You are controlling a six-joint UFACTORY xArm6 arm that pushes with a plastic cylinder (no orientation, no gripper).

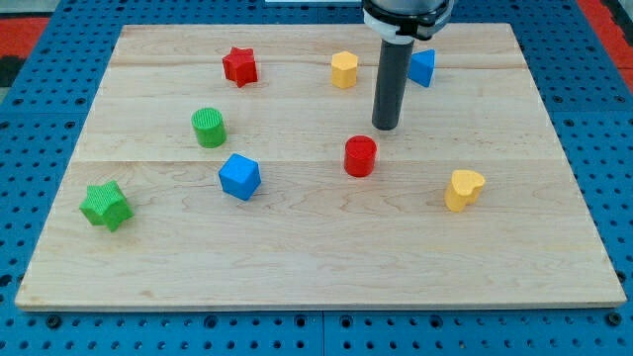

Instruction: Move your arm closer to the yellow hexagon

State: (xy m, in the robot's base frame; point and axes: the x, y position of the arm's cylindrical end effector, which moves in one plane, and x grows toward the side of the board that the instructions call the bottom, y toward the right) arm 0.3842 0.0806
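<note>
The small yellow hexagon-shaped block [343, 69] sits near the view's top edge of the pale wooden board [297, 247], slightly right of the middle; it is a squat plastic-looking piece with a flat top face and short side walls, standing apart from every other block. My tip [386, 127], the lower end of the straight dark rod, rests on the board below and to the right of that yellow hexagon, near it but not touching. The rod has no jaws, so nothing is spread or pinched. Just below-left of my tip stands the red cylinder block [360, 156], close but apart from it. A blue block [422, 67], partly hidden behind the rod, lies to the right of the yellow hexagon. A red star block [239, 66] lies toward the top left, a green cylinder block [209, 128] and a blue cube block [239, 176] left of centre, a green star block [105, 205] at the far left, and a yellow heart-like block [463, 189] at the lower right.
</note>
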